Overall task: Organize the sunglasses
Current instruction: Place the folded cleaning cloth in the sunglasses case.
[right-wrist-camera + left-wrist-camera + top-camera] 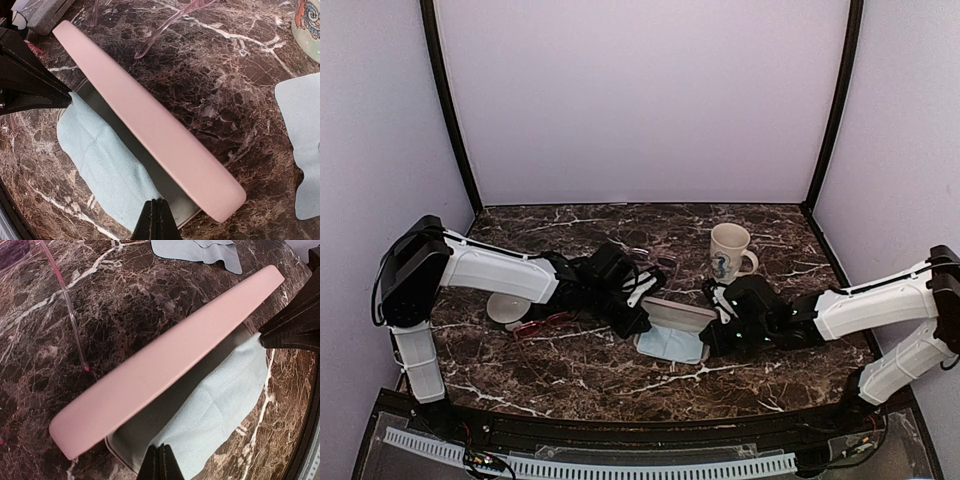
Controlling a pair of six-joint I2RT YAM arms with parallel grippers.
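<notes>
An open pink case (pixel 678 314) lies mid-table with a light blue cloth (pixel 672 346) hanging out of its tray. My left gripper (pixel 159 460) is shut on the cloth's left end (pixel 225 405), under the pink lid (pixel 165 360). My right gripper (pixel 157 216) is shut on the cloth's other end (pixel 100 160), beside the lid (pixel 150 115). The red-pink sunglasses (pixel 542 327) lie on the table under my left arm. The thin-framed pair (pixel 657 262) lies behind the case; its slim arm (pixel 67 305) and a dark lens (pixel 12 250) show in the left wrist view.
A patterned mug (pixel 728 250) stands at the back right. A second light blue cloth (pixel 300 135) lies flat near it. A grey case (pixel 40 12) lies to the left, partly under my left arm (pixel 505 308). The table's front edge is some way in front of both grippers.
</notes>
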